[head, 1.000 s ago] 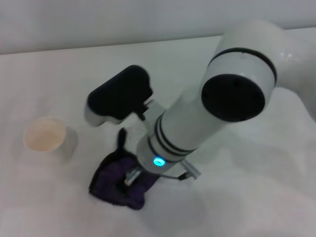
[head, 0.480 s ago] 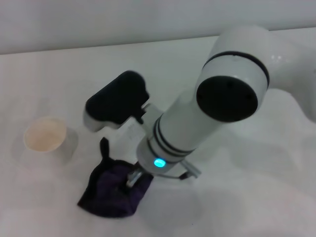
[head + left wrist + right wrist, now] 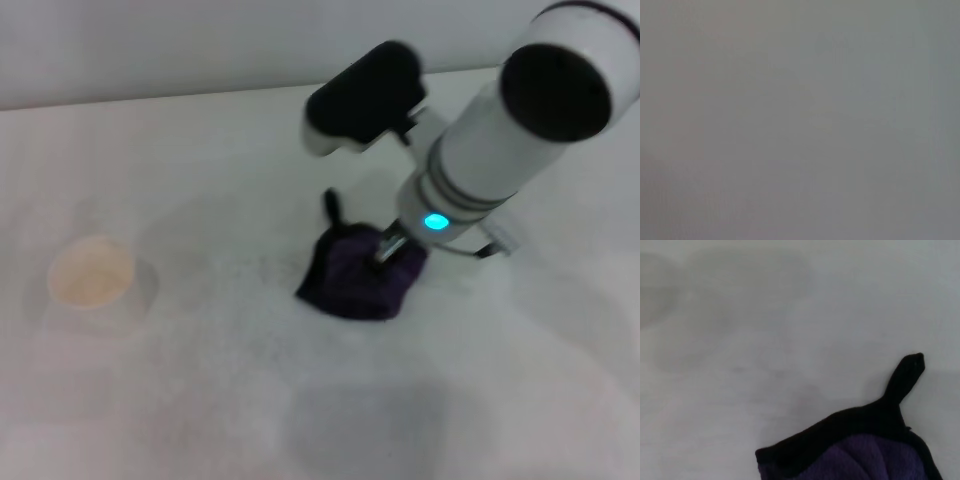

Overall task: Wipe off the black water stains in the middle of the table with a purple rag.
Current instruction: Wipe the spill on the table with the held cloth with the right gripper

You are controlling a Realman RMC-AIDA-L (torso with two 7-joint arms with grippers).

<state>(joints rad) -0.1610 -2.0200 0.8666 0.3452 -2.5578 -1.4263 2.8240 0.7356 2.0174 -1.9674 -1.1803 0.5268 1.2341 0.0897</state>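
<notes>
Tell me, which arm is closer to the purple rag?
The right. Its end effector presses down on the rag in the middle of the table. The left arm is not in the head view; its wrist camera shows only plain grey.

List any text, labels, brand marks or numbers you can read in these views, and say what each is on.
None readable.
The right arm's only marking is a glowing cyan light, not a character.
The purple rag, paper cup and table bear no print.
The left wrist view shows only plain grey.
</notes>
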